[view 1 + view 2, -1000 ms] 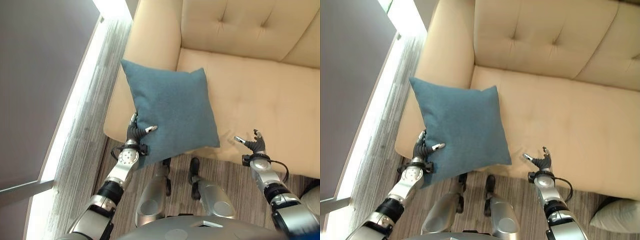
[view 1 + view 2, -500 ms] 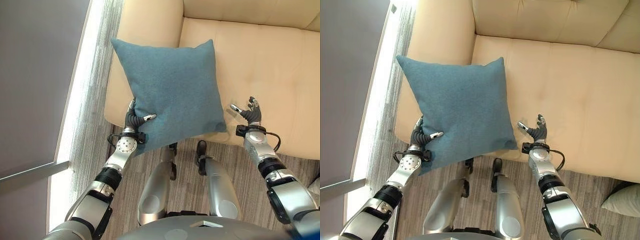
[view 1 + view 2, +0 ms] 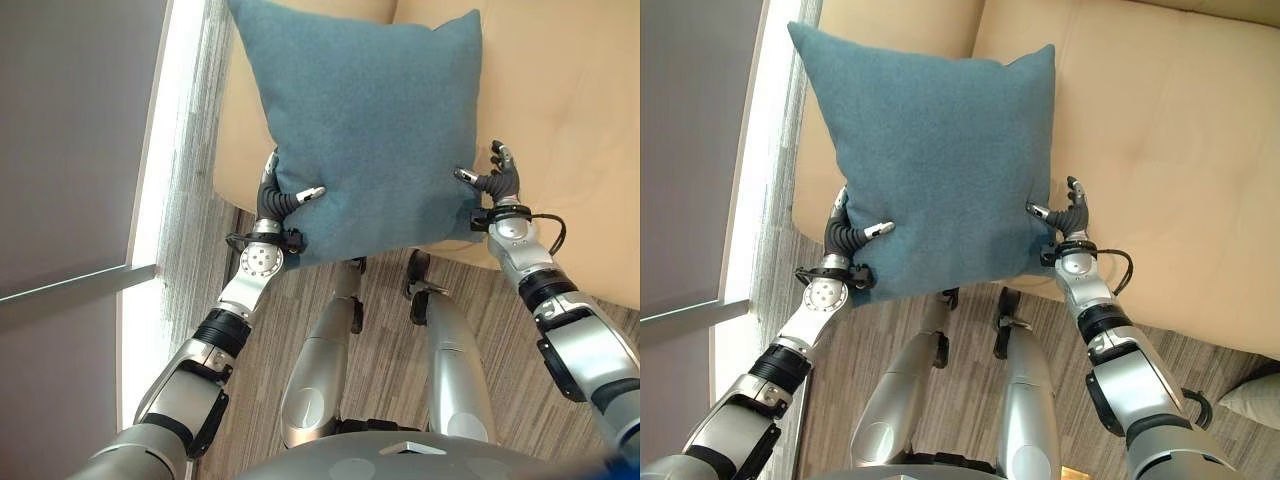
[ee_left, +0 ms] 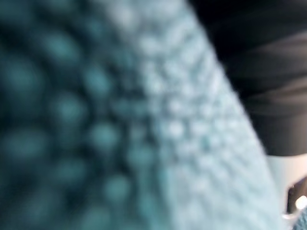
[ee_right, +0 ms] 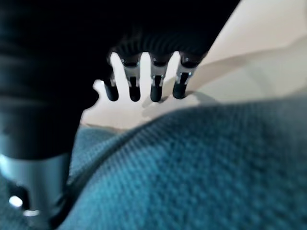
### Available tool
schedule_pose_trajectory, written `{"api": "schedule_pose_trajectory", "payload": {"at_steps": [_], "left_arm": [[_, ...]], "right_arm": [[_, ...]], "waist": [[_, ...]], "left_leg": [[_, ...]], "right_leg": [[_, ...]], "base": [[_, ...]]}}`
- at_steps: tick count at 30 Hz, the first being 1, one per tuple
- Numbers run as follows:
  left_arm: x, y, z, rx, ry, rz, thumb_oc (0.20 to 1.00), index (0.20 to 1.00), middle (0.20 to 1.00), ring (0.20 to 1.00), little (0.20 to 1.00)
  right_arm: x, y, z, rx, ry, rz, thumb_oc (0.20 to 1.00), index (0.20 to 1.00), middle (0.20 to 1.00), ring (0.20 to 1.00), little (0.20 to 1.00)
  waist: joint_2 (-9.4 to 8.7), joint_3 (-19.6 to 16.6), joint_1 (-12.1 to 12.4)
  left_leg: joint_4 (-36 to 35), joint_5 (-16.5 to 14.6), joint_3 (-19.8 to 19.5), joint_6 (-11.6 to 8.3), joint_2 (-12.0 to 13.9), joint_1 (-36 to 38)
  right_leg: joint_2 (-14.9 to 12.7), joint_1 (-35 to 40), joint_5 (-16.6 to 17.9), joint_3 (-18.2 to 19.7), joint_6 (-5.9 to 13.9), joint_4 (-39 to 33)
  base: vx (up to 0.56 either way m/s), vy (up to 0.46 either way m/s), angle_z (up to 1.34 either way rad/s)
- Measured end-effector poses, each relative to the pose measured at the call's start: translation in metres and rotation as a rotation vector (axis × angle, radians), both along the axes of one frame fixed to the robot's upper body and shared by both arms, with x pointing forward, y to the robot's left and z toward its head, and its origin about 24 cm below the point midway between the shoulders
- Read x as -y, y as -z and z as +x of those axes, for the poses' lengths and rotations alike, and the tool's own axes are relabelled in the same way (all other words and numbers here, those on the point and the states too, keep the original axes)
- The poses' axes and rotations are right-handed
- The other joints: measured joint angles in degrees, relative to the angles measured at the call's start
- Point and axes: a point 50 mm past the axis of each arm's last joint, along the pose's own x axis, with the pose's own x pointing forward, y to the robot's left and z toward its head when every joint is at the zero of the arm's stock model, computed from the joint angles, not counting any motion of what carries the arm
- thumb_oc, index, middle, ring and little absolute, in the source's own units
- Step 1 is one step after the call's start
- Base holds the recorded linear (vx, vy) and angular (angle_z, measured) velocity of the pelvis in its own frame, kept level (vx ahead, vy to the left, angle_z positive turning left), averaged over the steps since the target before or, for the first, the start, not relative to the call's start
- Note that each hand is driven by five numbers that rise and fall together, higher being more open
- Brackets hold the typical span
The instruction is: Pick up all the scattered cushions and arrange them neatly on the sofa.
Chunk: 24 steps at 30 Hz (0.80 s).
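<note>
A teal square cushion [image 3: 360, 120] is held up in front of the beige sofa [image 3: 560, 90], over its left armrest and seat edge. My left hand [image 3: 272, 203] grips the cushion's lower left corner, thumb on the front and fingers behind. My right hand [image 3: 1072, 215] is at the lower right edge, thumb touching the fabric. In the right wrist view its fingers [image 5: 153, 86] stretch out straight past the cushion [image 5: 192, 167] toward the sofa seat. Teal fabric [image 4: 96, 120] presses close in the left wrist view.
The sofa's left armrest [image 3: 815, 150] lies behind the cushion's left side. A pale grey cushion [image 3: 1255, 398] lies on the striped carpet at the lower right. A bright strip and a grey wall panel [image 3: 70, 150] run along the left.
The camera has tilted down. My right hand has moved left from the seat edge to the cushion's lower right edge. The left hand keeps its grip.
</note>
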Motion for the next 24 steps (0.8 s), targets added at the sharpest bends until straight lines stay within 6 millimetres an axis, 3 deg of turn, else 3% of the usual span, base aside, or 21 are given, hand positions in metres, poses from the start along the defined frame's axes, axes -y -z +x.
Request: {"api": "schedule_pose_trajectory", "payload": {"at_steps": [2,3,4,5,8,13,16,18,24], "left_arm": [[0.0,-0.004,0.002,0.015,-0.016,-0.008,1.0,1.0,1.0,1.0,1.0],[0.003,-0.004,0.002,0.016,-0.013,-0.017,1.0,1.0,1.0,1.0,1.0],[0.004,-0.004,0.002,0.017,-0.025,-0.026,0.912,0.912,0.912,0.912,0.912],[0.004,-0.006,0.003,0.024,-0.029,-0.03,0.2,0.2,0.2,0.2,0.2],[-0.001,-0.004,0.003,0.007,-0.054,-0.087,0.2,0.2,0.2,0.2,0.2],[-0.003,0.005,-0.001,-0.022,-0.062,-0.095,0.2,0.2,0.2,0.2,0.2],[-0.01,0.04,-0.026,-0.133,-0.085,-0.106,0.2,0.2,0.2,0.2,0.2],[-0.016,0.07,-0.06,-0.242,-0.082,-0.124,0.2,0.2,0.2,0.2,0.2],[-0.015,0.076,-0.073,-0.27,-0.026,-0.125,0.2,0.2,0.2,0.2,0.2]], "right_arm": [[-0.007,0.0,0.0,0.016,-0.003,0.037,1.0,1.0,1.0,1.0,1.0],[-0.008,0.0,0.0,0.019,-0.005,0.043,0.633,0.633,0.633,0.633,0.633],[-0.027,-0.001,0.001,0.035,-0.048,0.112,0.479,0.479,0.479,0.479,0.479],[-0.042,-0.001,-0.001,0.059,-0.081,0.188,0.2,0.2,0.2,0.2,0.2],[-0.042,0.004,-0.008,0.065,-0.086,0.247,0.2,0.2,0.2,0.2,0.2],[-0.043,0.02,-0.025,0.052,-0.095,0.282,0.2,0.2,0.2,0.2,0.2],[-0.048,0.045,-0.049,0.009,-0.099,0.361,0.2,0.2,0.2,0.2,0.2],[-0.042,0.072,-0.085,-0.045,-0.088,0.415,0.2,0.2,0.2,0.2,0.2],[-0.03,0.079,-0.107,-0.053,-0.082,0.397,0.2,0.2,0.2,0.2,0.2]], "waist": [[-0.19,0.1,-0.5],[-0.2,0.1,-0.7],[-0.41,0.0,-1.0],[-0.44,0.0,-1.5],[-0.57,-0.1,-1.7],[-2.68,-1.8,-2.1],[-3.7,-2.5,-3.0],[-4.97,-4.8,-3.0],[-5.99,-9.0,-3.8]], "left_leg": [[0.2,0.0,-0.1,0.04,-0.2,-0.2],[0.2,-0.3,-0.2,0.21,-0.2,-0.1],[0.1,0.0,-0.2,0.04,-0.3,0.1],[0.0,0.2,-0.1,0.09,-0.3,0.5],[0.6,-1.9,0.1,0.02,-0.3,4.1],[0.2,-1.5,0.2,1.08,-0.6,7.5],[-1.8,-2.4,0.3,0.87,-0.5,15.3],[-2.7,-4.0,1.6,1.16,-0.1,22.0],[-4.4,-4.4,3.0,1.03,0.8,26.5]], "right_leg": [[-0.3,-0.1,-0.1,0.0,0.09,0.1],[-0.3,0.0,-0.3,0.1,0.37,0.0],[-0.2,0.2,-0.1,0.1,0.29,0.1],[-0.5,0.3,-0.1,0.1,0.26,0.4],[-0.5,4.9,0.4,0.2,0.47,-1.6],[-0.3,9.1,0.5,0.5,1.38,-3.3],[0.0,17.1,0.0,0.7,2.23,-6.1],[0.8,24.1,-0.3,2.1,2.81,-9.3],[1.8,28.1,-0.3,3.2,2.89,-11.3]], "base": [[0.06,0.009,0.04],[0.0,0.0,0.0],[-0.07,0.056,0.01],[0.04,0.046,0.0],[0.05,0.055,-0.06],[0.07,0.008,-0.01],[0.16,0.012,-0.05],[0.16,-0.002,-0.26],[0.07,-0.011,-0.17]]}}
